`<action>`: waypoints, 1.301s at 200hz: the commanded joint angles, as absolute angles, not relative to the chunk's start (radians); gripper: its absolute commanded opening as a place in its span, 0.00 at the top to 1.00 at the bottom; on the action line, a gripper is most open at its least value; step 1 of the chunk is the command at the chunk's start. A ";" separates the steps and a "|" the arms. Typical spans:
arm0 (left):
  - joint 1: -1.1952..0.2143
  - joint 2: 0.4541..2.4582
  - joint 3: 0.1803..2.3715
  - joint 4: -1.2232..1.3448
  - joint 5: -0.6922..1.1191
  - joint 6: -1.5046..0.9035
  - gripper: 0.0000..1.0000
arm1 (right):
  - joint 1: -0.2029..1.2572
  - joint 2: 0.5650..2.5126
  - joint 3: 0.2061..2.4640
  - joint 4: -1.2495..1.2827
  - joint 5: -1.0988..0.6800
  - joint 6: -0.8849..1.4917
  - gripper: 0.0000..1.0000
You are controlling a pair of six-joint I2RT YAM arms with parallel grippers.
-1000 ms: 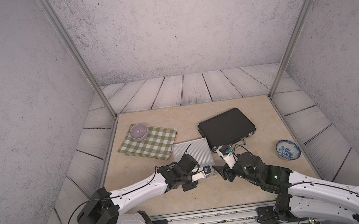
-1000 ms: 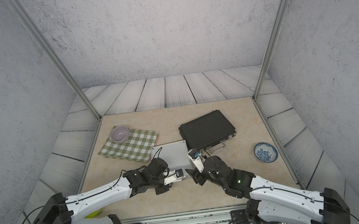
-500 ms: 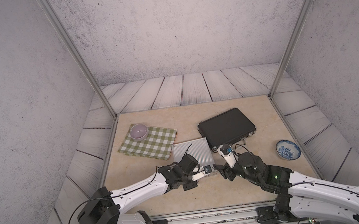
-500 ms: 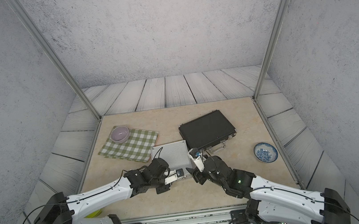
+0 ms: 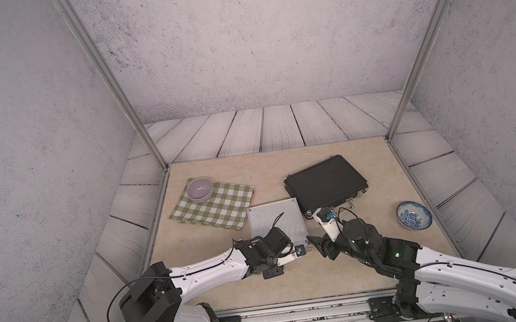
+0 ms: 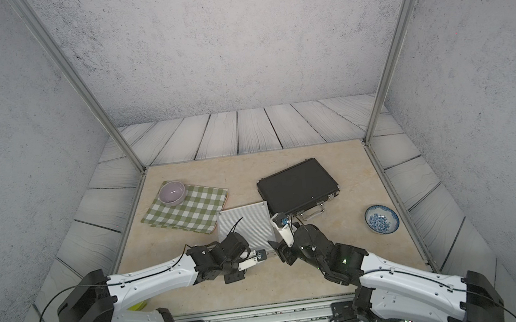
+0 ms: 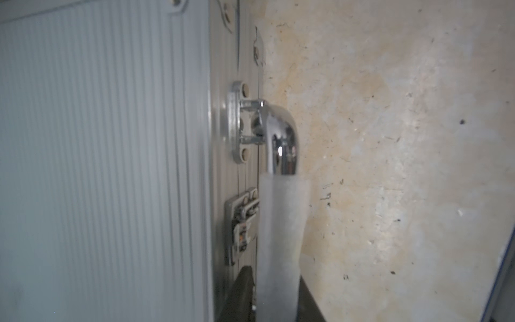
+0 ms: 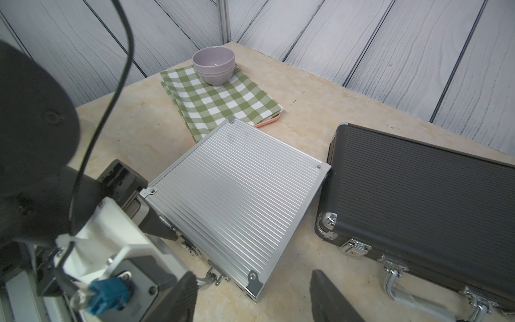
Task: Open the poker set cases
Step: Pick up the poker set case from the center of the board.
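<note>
The silver ribbed case (image 5: pixel 276 223) lies shut at the table's middle. The black case (image 5: pixel 324 182) lies shut behind it to the right, its latches (image 8: pixel 355 248) down. My left gripper (image 5: pixel 298 254) is at the silver case's front edge. In the left wrist view its dark fingers (image 7: pixel 241 292) are shut on the frosted sleeve of the chrome handle (image 7: pixel 280 145), next to a latch (image 7: pixel 242 225). My right gripper (image 8: pixel 253 301) stands open well above the table at the silver case's front right corner (image 8: pixel 255 281), holding nothing.
A green checked cloth (image 5: pixel 214 207) with a lilac bowl (image 5: pixel 199 189) lies at the back left, touching the silver case's rear corner. A blue-patterned dish (image 5: pixel 414 214) sits at the right. The black case's handle (image 8: pixel 393 281) faces the front edge. Walls close three sides.
The left jaws have narrowed slightly on the handle. Both arms stay almost where they were.
</note>
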State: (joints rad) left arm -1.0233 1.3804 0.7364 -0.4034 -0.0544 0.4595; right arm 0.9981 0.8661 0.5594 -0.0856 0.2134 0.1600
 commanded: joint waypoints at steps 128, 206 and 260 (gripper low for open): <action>-1.026 1.084 0.778 -0.353 -0.127 0.566 1.00 | 0.996 0.807 0.612 -0.164 0.167 0.010 0.35; -1.028 0.965 0.720 -0.228 -0.187 0.766 1.00 | 0.996 0.915 0.857 -0.305 0.037 -0.229 0.35; -1.024 0.865 0.605 -0.028 -0.212 0.874 1.00 | 0.996 1.053 0.948 -0.360 -0.077 -0.601 0.31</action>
